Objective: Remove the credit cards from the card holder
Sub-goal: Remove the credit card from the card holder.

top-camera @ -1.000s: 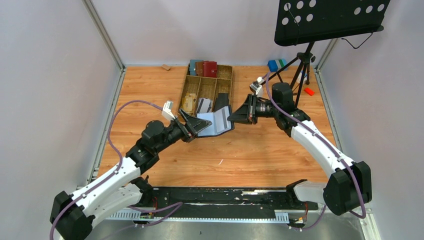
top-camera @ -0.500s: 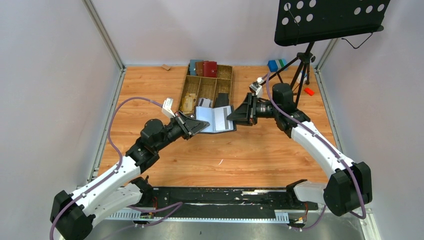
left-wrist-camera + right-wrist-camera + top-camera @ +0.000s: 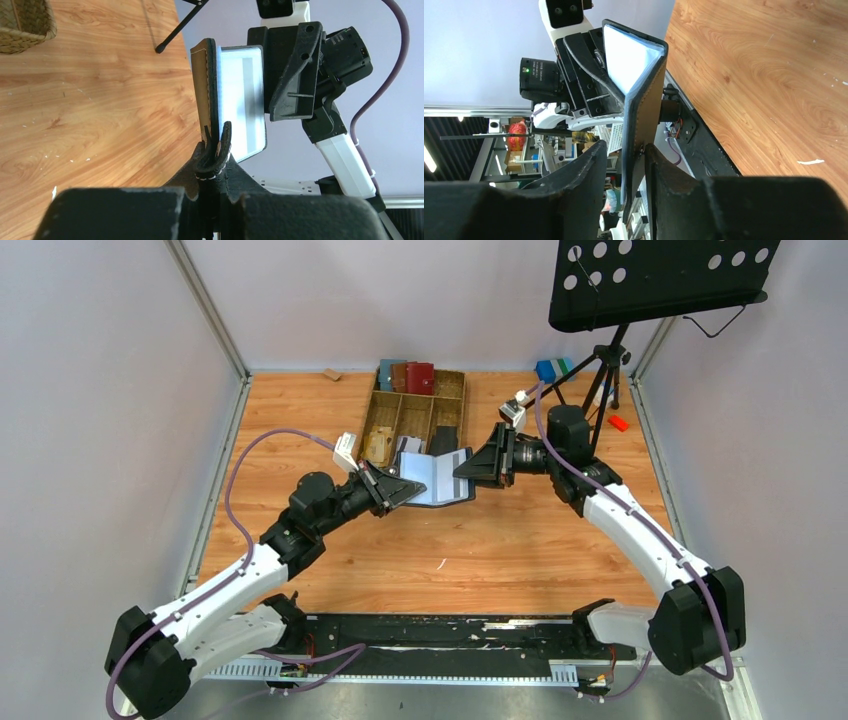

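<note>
The black card holder (image 3: 438, 480) hangs open in mid-air between both grippers, in front of the tray. Its grey-blue sleeve pages face up. A whitish credit card (image 3: 248, 95) with a grey stripe shows in one sleeve. My left gripper (image 3: 405, 490) is shut on the holder's near edge. In the left wrist view its fingers (image 3: 216, 159) pinch the black stitched tab. My right gripper (image 3: 463, 472) straddles the opposite cover. In the right wrist view the holder's cover (image 3: 649, 95) rests against one finger (image 3: 659, 170), with a gap to the other. Pale cards (image 3: 404, 447) lie in the tray.
A wicker tray (image 3: 372, 420) stands behind the holder, with red, brown and blue wallets (image 3: 408, 376) at its back and a long black flat piece (image 3: 445, 439). A music stand's tripod (image 3: 600, 370), a blue block (image 3: 546, 370) and a red piece (image 3: 618, 423) are at the back right.
My left gripper has shut on the holder's edge. The right gripper's jaws, shut on the holder a second ago, now stand apart. The holder has shifted slightly towards the tray.
</note>
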`<state>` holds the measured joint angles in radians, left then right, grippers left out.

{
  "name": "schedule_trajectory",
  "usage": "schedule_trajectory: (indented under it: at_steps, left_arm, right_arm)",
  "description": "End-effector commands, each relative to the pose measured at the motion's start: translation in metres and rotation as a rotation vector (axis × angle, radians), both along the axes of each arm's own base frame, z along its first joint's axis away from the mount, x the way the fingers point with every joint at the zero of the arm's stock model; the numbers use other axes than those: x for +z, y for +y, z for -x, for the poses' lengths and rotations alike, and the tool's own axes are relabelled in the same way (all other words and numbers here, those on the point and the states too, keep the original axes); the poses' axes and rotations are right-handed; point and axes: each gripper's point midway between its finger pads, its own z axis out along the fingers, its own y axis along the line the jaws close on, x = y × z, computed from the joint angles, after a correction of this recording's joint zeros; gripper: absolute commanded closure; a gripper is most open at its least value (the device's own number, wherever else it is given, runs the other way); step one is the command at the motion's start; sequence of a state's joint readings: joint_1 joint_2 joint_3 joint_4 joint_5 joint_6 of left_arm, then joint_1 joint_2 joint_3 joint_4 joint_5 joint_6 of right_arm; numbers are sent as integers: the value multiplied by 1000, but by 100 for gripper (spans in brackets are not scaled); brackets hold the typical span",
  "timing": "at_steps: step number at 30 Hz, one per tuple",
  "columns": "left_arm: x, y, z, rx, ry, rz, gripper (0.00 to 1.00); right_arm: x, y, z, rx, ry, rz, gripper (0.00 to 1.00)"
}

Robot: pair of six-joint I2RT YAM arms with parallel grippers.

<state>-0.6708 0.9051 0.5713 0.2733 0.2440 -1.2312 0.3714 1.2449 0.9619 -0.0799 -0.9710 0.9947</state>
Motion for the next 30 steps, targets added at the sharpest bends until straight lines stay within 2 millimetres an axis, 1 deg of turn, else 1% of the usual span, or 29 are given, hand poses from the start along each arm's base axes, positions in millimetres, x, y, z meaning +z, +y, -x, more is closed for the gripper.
schedule_trajectory:
  at_steps: [1,6,8,10,13,14,21,24,25,28,29,30]
  left_arm:
    - [28,-1,-3,2,-74,62,100]
    - [29,-5,-2,-22,-76,63,100]
    - [28,-7,-2,-30,-72,63,100]
    - [28,-9,-1,-42,-73,68,100]
    - [34,-11,-2,-54,-85,75,100]
    - [36,-12,-2,-57,-87,76,100]
    - [40,-15,-3,-68,-95,77,100]
    - [39,-16,-3,-70,-96,68,100]
    - [39,-15,-3,-69,-96,60,100]
    - [38,-15,-3,-71,-99,36,100]
    - [39,-15,-3,-71,-102,36,100]
    - [39,-15,-3,-70,-101,36,100]
  right_arm:
    - [34,0,4,17,-133,-65,64]
    - [37,1,4,23,-136,-101,65]
    - [39,2,4,27,-145,-109,68]
    - [39,3,4,31,-148,-109,74]
    - [34,4,3,34,-129,-98,84]
    - [33,4,4,35,-125,-95,86]
    - [15,3,1,25,-83,9,85]
    - [1,0,0,15,-49,76,78]
    - [-5,-1,0,15,-37,102,77]
    - [-13,-3,0,7,-20,143,75]
    - [-13,-3,0,11,-18,139,77]
    - [-12,-1,1,18,-21,126,80]
